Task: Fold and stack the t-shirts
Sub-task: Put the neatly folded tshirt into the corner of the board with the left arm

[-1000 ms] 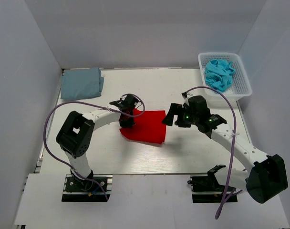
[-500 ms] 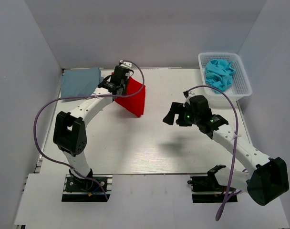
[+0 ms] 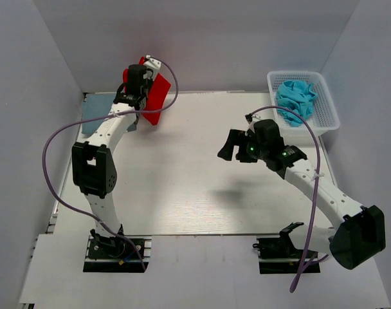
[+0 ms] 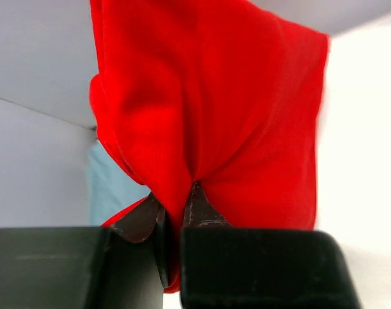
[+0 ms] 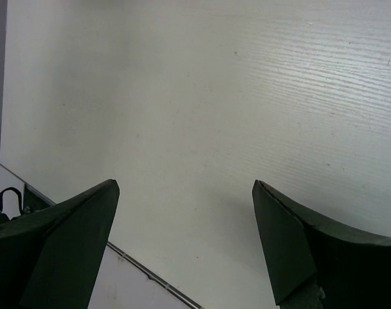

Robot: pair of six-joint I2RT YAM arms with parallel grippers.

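Red t-shirt [image 4: 208,109] pinched in left pincer [image 4: 175,198] (cloth bunched between tips).

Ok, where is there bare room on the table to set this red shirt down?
The wide middle of the table, between the left arm and the open right gripper, is bare. The far left corner holds the grey-blue shirt; the far right corner holds the basket with the turquoise shirt.

We see a plain bright red t-shirt [image 3: 156,98], a dull grey-blue t-shirt [image 3: 94,111], a turquoise t-shirt [image 3: 294,100] and a white basket [image 3: 330,107].
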